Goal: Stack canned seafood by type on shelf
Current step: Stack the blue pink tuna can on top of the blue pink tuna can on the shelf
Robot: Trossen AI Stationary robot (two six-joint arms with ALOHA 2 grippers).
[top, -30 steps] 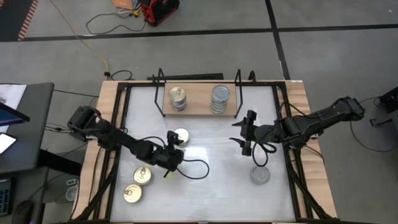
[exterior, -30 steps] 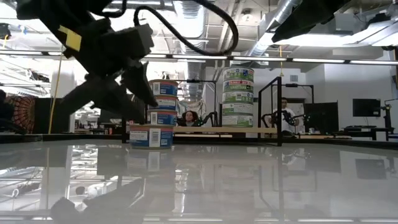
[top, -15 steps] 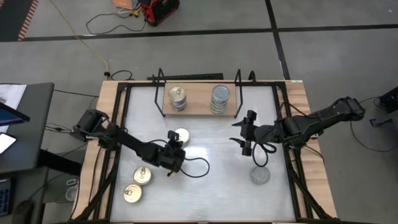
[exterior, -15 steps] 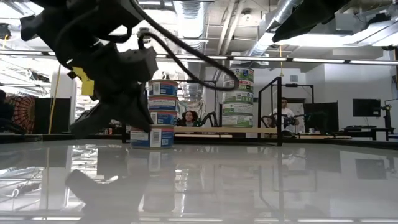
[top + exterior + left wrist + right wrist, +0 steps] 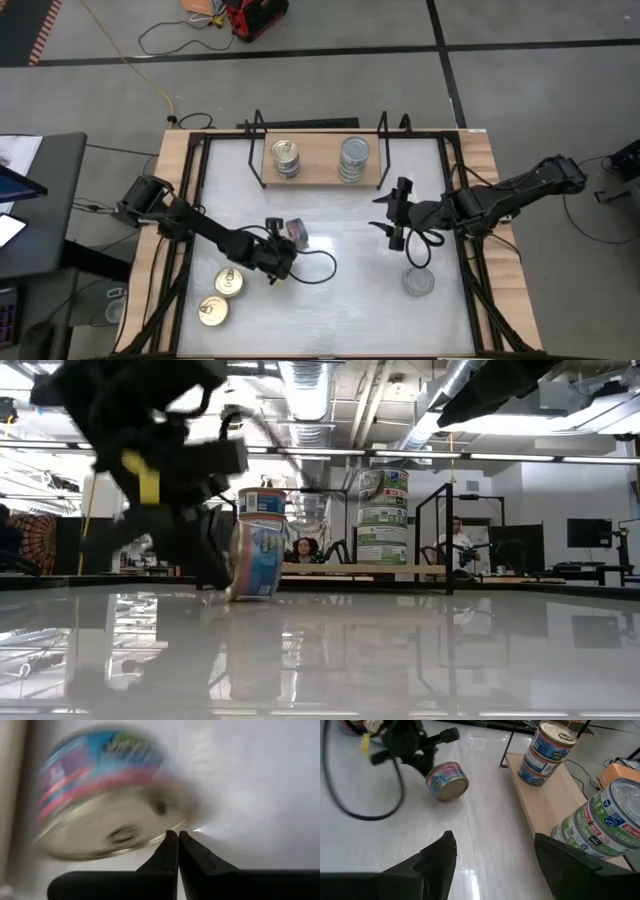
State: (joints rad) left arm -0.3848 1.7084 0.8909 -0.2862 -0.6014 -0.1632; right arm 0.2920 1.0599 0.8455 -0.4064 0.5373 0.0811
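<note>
A blue-and-pink labelled tin (image 5: 296, 232) stands tipped up on its rim on the white tabletop, blurred in the left wrist view (image 5: 107, 795). My left gripper (image 5: 177, 836) is shut with nothing between its fingers, just to the near left of this tin (image 5: 447, 781). The shelf (image 5: 315, 178) at the far edge carries a stack of gold-lidded tins (image 5: 286, 158) and a stack of silver-lidded tins (image 5: 353, 160). My right gripper (image 5: 392, 215) hangs open above the table's right half, touching nothing. My left gripper's shut fingertips (image 5: 170, 845) lie at the lower rim of the tipped tin's flat face (image 5: 165, 826), coming slanting down from the table's near left. Nothing is pinched between them. The tin is blurred, and whether the tips touch its rim I cannot tell.
Two gold-lidded tins (image 5: 229, 283) (image 5: 212, 312) lie flat near the front left, in front of the left arm. A silver-lidded tin (image 5: 419, 283) sits near the front right, below the right gripper. A cable loop (image 5: 315, 268) trails from the left wrist over the table's middle.
My left gripper has sunk a little, rolled, and shut; its fingers stood open to the near left of the tin and now meet with nothing between them. The tin, which stood flat with its gold lid up, has tipped up onto its rim and shifted slightly toward the right.
</note>
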